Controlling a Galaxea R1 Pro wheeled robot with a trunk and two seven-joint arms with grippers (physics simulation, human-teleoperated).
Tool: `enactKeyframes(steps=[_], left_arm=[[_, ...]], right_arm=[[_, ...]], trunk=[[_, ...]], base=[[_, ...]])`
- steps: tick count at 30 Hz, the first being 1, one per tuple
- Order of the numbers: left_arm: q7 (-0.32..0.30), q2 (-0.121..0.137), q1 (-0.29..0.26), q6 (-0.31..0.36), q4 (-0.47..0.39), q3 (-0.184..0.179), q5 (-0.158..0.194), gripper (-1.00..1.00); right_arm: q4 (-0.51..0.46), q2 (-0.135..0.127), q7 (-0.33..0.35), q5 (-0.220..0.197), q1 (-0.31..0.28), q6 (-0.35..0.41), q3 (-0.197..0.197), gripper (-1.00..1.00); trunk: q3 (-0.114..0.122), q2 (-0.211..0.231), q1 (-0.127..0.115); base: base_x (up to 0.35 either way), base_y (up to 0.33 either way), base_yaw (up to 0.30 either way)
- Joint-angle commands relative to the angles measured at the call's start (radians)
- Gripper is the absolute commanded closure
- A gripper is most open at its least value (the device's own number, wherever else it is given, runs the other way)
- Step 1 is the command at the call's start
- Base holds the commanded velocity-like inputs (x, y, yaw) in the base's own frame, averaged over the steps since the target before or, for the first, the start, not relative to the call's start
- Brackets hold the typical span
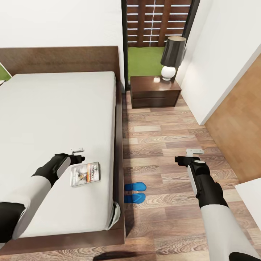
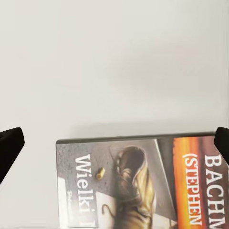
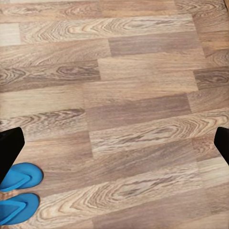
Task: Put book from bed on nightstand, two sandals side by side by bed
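The book (image 1: pixel 85 174) lies flat on the light-grey mattress of the bed (image 1: pixel 54 119), near its right edge and foot end. My left gripper (image 1: pixel 79 154) hovers open just beyond the book. In the left wrist view the cover (image 2: pixel 143 186) sits below my open left gripper (image 2: pixel 116 145). The two blue sandals (image 1: pixel 135 186) (image 1: pixel 135 198) rest side by side on the floor against the bed frame. My right gripper (image 1: pixel 185 155) hangs open over bare floor, to the right of the sandals (image 3: pixel 19 176) (image 3: pixel 16 207). The nightstand (image 1: pixel 155 90) stands beside the headboard.
A lamp (image 1: pixel 170 58) with a dark shade and white base occupies the back right of the nightstand top. A white wall (image 1: pixel 217 72) bounds the wood floor (image 1: pixel 163 130) on the right. A dark-framed window (image 1: pixel 159 21) is behind the nightstand.
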Motion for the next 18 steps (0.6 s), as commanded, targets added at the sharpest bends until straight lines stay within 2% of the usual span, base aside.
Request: enactKeyframes(steps=[1,6,18], left_arm=[[0.009,0.003,0.000,0.012,-0.010,-0.008,0.011,-1.00],[0.007,0.006,-0.001,0.037,-0.058,-0.009,0.011,-1.00],[0.007,0.008,-0.001,0.043,-0.074,-0.012,0.011,-1.00]], right_arm=[[-0.001,0.000,0.000,0.004,0.000,0.005,0.001,-1.00],[-0.001,0.000,-0.001,0.004,0.000,0.005,0.001,-1.00],[-0.001,0.000,-0.001,0.005,0.000,0.006,0.001,-1.00]], trunk=[[-0.001,0.000,0.000],[-0.001,0.000,0.000],[-0.001,0.000,0.000]], base=[[0.000,0.000,0.000],[0.000,0.000,0.000],[0.000,0.000,0.000]])
